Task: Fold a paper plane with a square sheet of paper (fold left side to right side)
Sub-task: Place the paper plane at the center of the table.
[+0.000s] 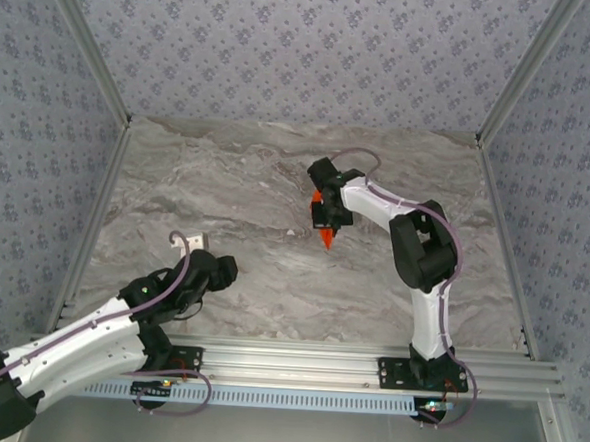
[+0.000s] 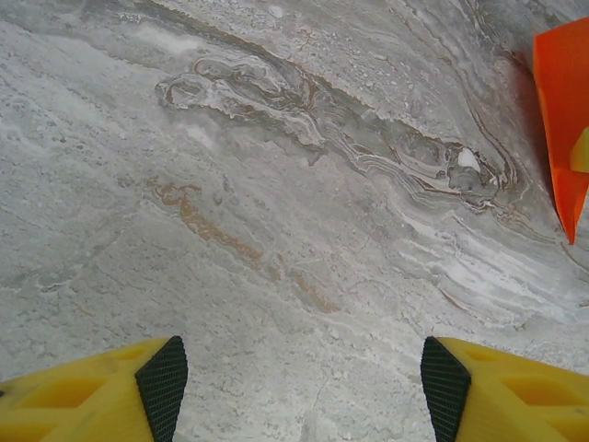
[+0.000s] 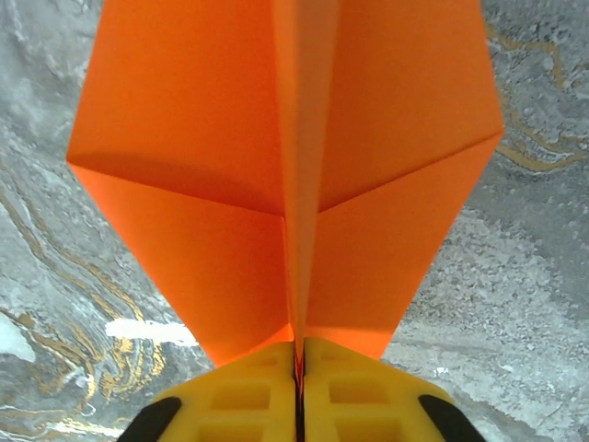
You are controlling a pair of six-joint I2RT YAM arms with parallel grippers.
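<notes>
Folding looks done: right hand [image 3: 299,359] pinches the paper plane [image 3: 212,138] at its centre crease above the bench [image 1: 226,197] middle, left hand [image 2: 299,378] spread, only set-down left.

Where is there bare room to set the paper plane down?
Bare marble table lies between the left gripper and the paper plane, and along the far wall. Crowded around the right gripper holding it and along the near rail.
</notes>
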